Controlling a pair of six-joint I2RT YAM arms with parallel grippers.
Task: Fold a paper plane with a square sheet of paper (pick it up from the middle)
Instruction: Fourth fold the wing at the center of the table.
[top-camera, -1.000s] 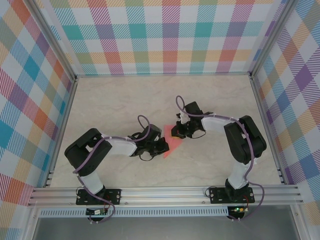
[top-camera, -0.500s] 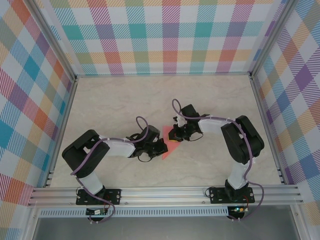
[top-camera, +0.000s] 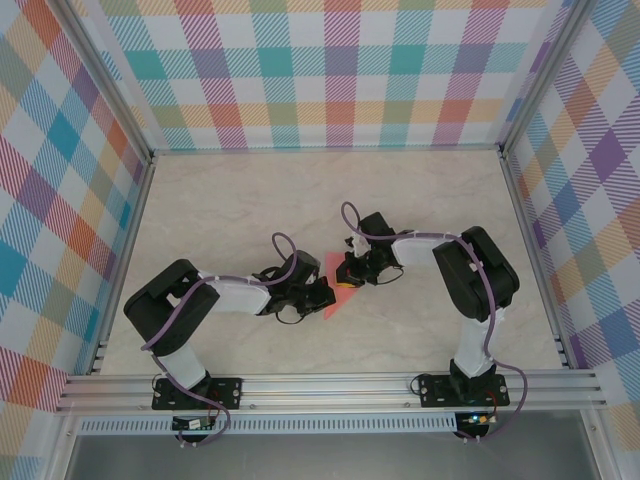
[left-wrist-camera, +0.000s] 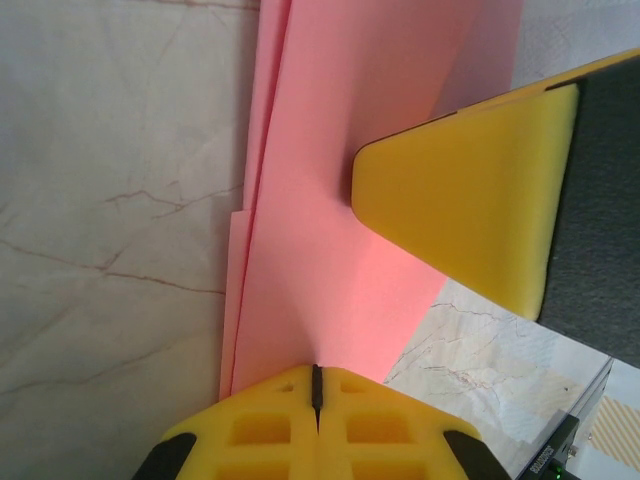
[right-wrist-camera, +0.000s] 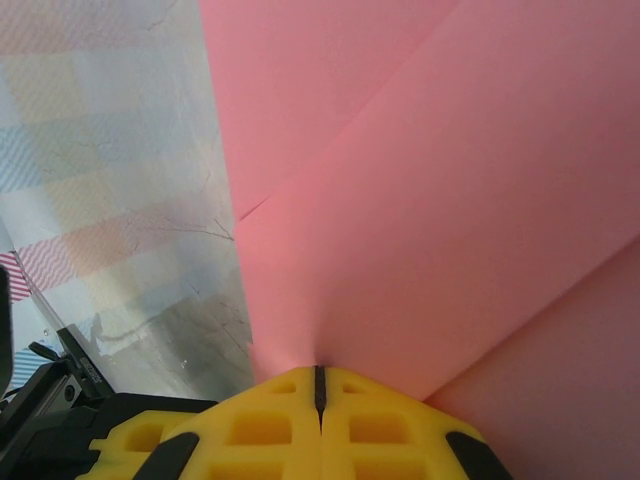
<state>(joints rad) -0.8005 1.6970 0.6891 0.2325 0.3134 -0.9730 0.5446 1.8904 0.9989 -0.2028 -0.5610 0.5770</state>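
L claw clamped on pink sheet edge | R claw pressing on same sheet | claws close | walls well apart

Your sheet of paper is plain salmon-pink on every face you see, and the pads of the left gripper and right gripper are bright yellow backed with black. The table is cream marble with thin brown veins, and the walls are pastel plaid in teal, orange, pink and purple. The arms are black and white; their cables look violet, though small from above.
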